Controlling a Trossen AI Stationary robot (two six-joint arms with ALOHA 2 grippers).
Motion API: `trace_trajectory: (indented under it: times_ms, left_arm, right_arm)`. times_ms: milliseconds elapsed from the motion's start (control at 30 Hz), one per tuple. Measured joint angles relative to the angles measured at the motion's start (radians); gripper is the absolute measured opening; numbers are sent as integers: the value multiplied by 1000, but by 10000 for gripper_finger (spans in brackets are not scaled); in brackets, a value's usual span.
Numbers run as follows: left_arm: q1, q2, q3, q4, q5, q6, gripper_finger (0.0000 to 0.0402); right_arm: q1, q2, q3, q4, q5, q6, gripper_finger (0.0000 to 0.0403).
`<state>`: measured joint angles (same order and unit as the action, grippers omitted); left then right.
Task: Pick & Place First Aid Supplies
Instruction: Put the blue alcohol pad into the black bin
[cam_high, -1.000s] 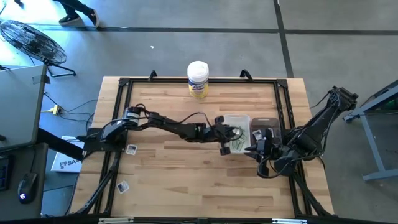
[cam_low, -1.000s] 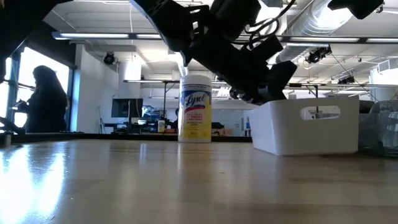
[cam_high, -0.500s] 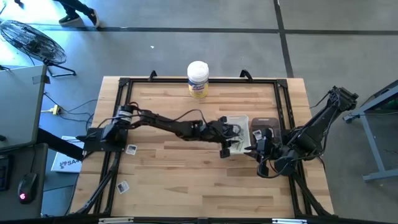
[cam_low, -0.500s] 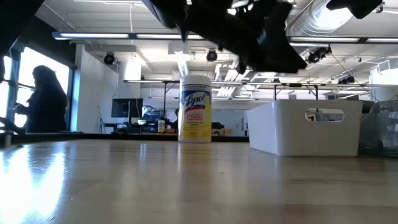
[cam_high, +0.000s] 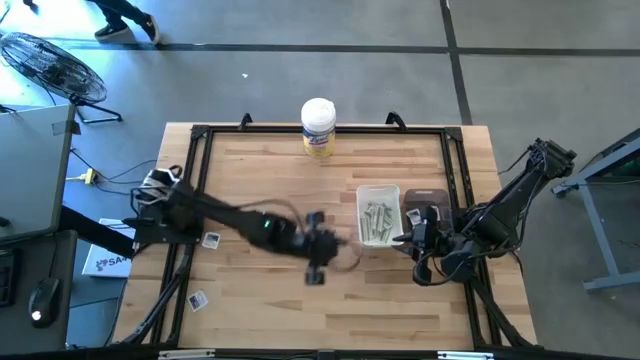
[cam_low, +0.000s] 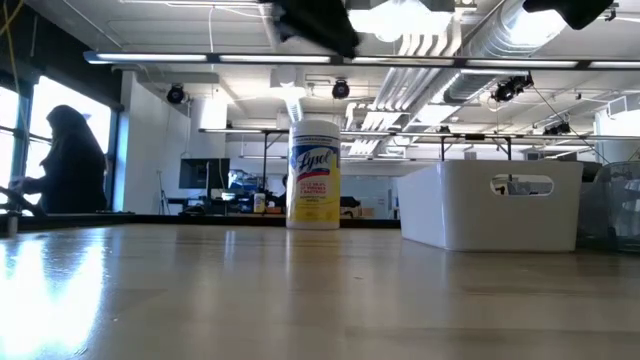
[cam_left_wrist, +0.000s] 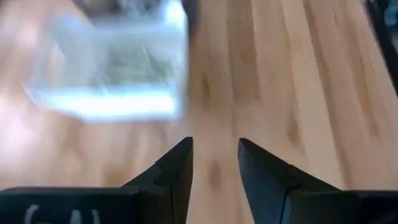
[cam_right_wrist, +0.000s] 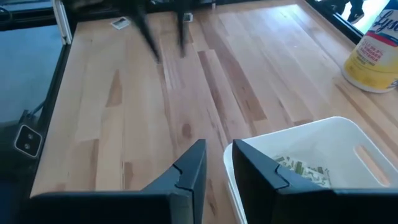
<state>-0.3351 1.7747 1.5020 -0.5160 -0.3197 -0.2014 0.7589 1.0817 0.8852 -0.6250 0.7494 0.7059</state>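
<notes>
Several narrow pale green-white strips (cam_high: 376, 218) lie in a white bin (cam_high: 378, 190) right of the table's middle; they also show in the right wrist view (cam_right_wrist: 301, 167). Two small white square packets (cam_high: 211, 239) (cam_high: 198, 299) lie flat on the table's left part. My left gripper (cam_high: 330, 248) hovers open and empty, left of the bin and nearer than it, its two fingers apart (cam_left_wrist: 214, 162) over bare wood. My right gripper (cam_high: 408, 236) is well above the bin's near right corner, part open. My right gripper holds nothing, the bin's wall far below the two fingers. The fingers come from the table's right, slanting down. The bin stands upright on the table (cam_low: 490, 205).
A tall white canister with a yellow label (cam_high: 318, 127) stands at the far edge, also in the low view (cam_low: 314, 175). A black frame (cam_high: 200, 135) runs round the tabletop. A clear container (cam_high: 428, 200) sits right of the bin. A person shows in the room at left (cam_low: 70, 160).
My left gripper has drawn back from over the bin toward the table's left and near edge, fast enough to blur, and has risen out of the low view's middle. The strips in the bin now show uncovered. The bin has shifted slightly in the low view.
</notes>
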Motion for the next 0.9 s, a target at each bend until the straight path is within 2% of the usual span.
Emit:
trace_trajectory:
  times_ms: [167, 333, 500, 600, 700, 900]
  left_arm:
    - [-133, -50, -157, -68, -88, -217, 124]
    - [-236, -143, -375, -73, -223, -547, 124]
    - [-346, -242, -533, -163, -217, -884, 124]
    - [-415, -283, -568, -278, -210, -1106, 124]
    - [-472, -311, -571, -452, -152, -1251, 124]
    - [-432, -340, -571, -714, 167, -1326, 124]
  right_arm:
    - [0, 0, 0, 9, 25, 0, 71]
    - [0, 0, 0, 10, 46, 3, 71]
    - [0, 0, 0, 10, 71, 1, 71]
    - [0, 0, 0, 10, 84, 0, 71]
    - [0, 0, 0, 11, 94, 0, 71]
    - [0, 0, 0, 22, 124, 0, 71]
